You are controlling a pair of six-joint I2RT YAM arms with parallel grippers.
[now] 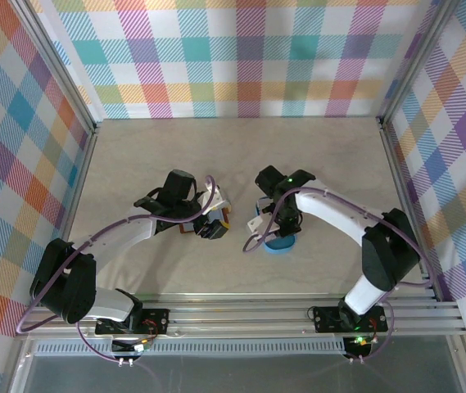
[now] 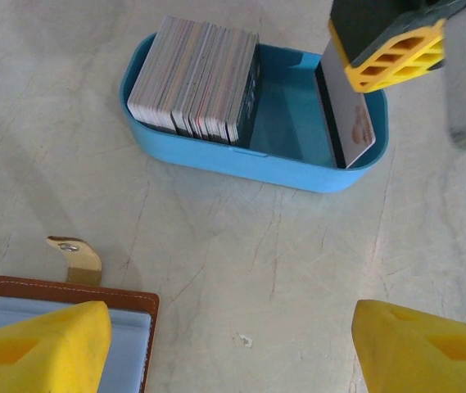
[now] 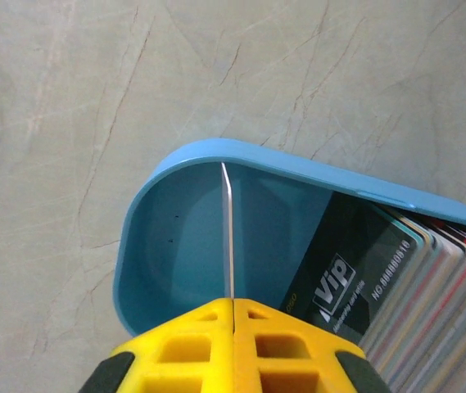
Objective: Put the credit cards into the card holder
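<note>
While the right gripper [image 3: 234, 309] stands pinched shut on a single credit card [image 3: 228, 237], that card shows edge-on in the right wrist view as a thin pale line rising from between the yellow fingers, inside the rounded end of the blue tray [image 3: 155, 184] and apart from the stack of cards [image 3: 417, 278], whose front face is black with "Vip" printed on it. From the left wrist view the held card has a pale face with a dark stripe, and its lower edge sits within the tray's right end while the rest of the cards stand packed on edge at the left end. The left gripper [image 2: 233, 352] is open, its two yellow fingers well apart with bare table [image 2: 241, 254] between them. The card holder [image 2: 134, 327] lies on the table near the tray, open, with a brown leather rim, a pale blue-grey inside and its snap tab [image 2: 77, 258] pointing toward the tray; the left finger overlaps it, though contact cannot be told.
</note>
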